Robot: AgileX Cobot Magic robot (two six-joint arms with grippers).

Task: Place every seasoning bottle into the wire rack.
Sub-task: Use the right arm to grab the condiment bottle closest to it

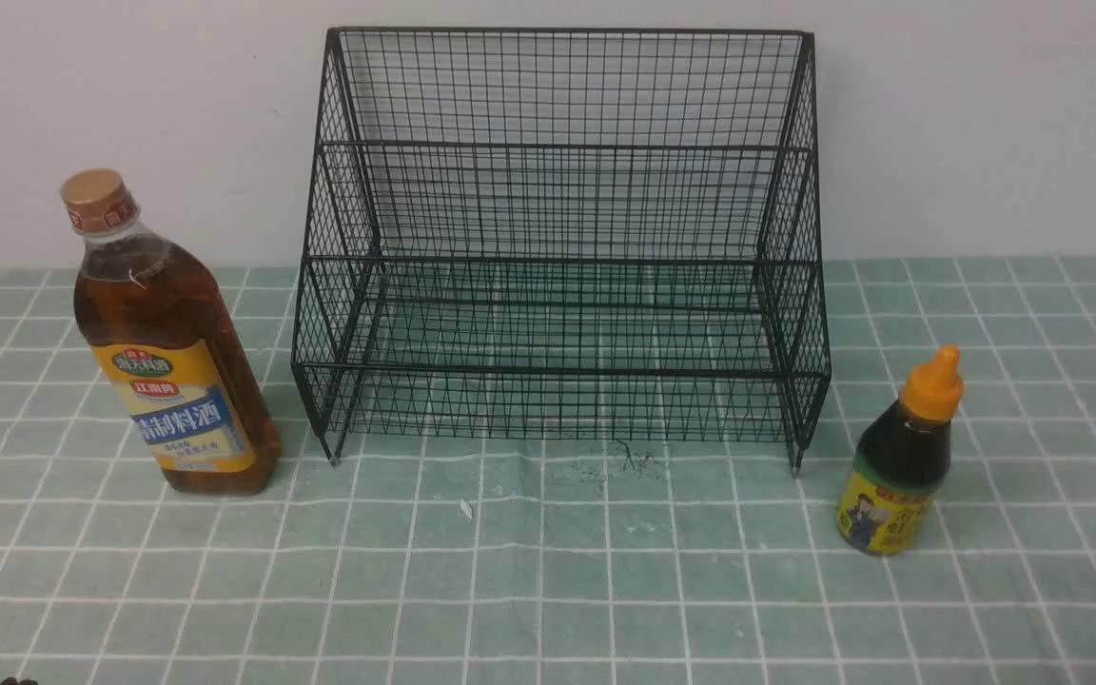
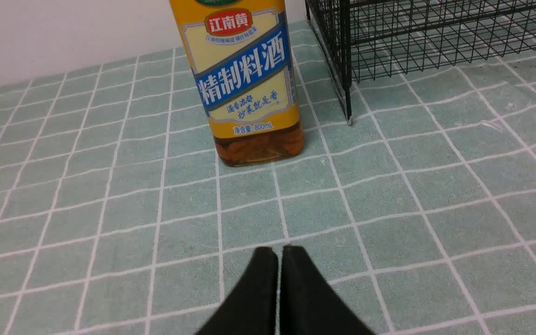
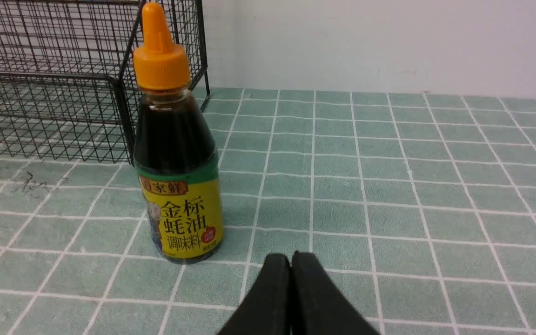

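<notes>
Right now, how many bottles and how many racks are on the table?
Bottles: 2, the tall bottle and the small bottle
Racks: 1, the rack
Total: 3

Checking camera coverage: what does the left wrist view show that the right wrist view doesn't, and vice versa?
Left wrist only: the tall amber bottle, top cropped, and the shut left gripper. Right wrist only: the whole small dark bottle with orange cap and the shut right gripper. Both: a corner of the wire rack, the green checked cloth, the white wall.
</notes>
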